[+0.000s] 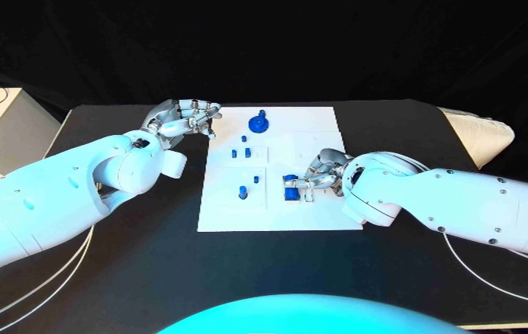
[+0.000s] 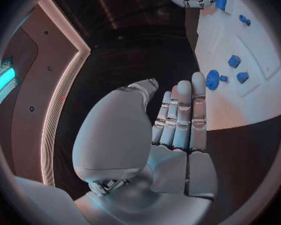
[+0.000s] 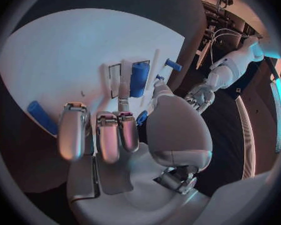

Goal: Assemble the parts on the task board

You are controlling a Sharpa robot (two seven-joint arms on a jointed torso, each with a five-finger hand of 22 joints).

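No legible text, label, brand, number or sign appeared in any view. The white task board (image 1: pixel 319 132) carried no readable print on its bare surface, and the blue parts (image 1: pixel 258 124) standing on it bore no markings that could be made out. The black table (image 1: pixel 132 258) was likewise unmarked where it showed.
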